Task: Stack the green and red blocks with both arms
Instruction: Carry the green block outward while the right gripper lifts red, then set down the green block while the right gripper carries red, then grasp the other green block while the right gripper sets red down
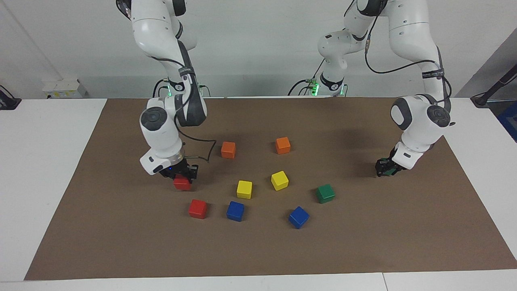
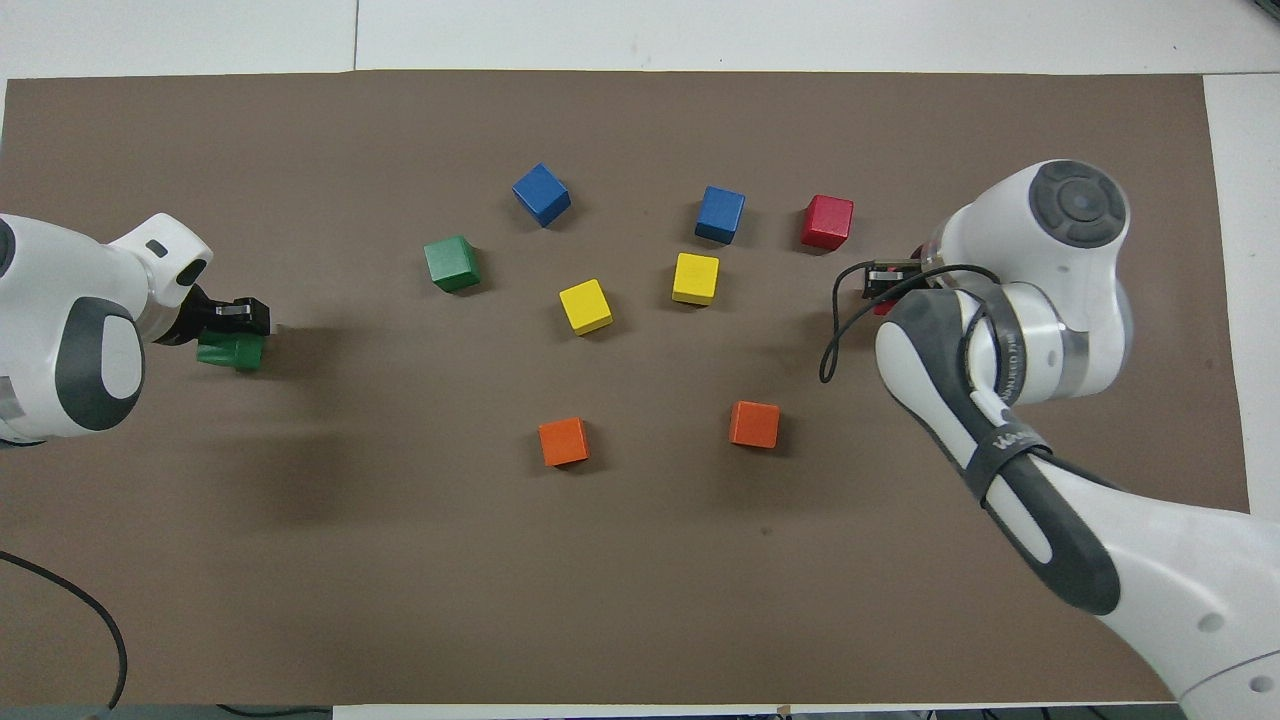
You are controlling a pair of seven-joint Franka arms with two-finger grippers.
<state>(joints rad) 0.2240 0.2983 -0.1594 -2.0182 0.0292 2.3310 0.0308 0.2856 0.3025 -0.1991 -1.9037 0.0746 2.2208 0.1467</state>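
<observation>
My right gripper (image 1: pixel 180 174) is a little above the mat toward the right arm's end, shut on a red block (image 1: pixel 182 184). In the overhead view my arm hides most of that block (image 2: pixel 882 303). A second red block (image 1: pixel 198 209) (image 2: pixel 827 221) lies free on the mat, a little farther from the robots. My left gripper (image 1: pixel 387 168) (image 2: pixel 236 330) is low at the left arm's end, shut on a green block (image 1: pixel 390 171) (image 2: pixel 232 352). The second green block (image 1: pixel 325 193) (image 2: pixel 452 263) lies free on the mat.
Two yellow cubes (image 1: pixel 244 189) (image 1: pixel 279 180) lie mid-mat. Two blue cubes (image 1: pixel 235 210) (image 1: pixel 299 217) lie farther from the robots. Two orange cubes (image 1: pixel 228 149) (image 1: pixel 282 145) lie nearer to the robots. A brown mat (image 1: pixel 121 242) covers the white table.
</observation>
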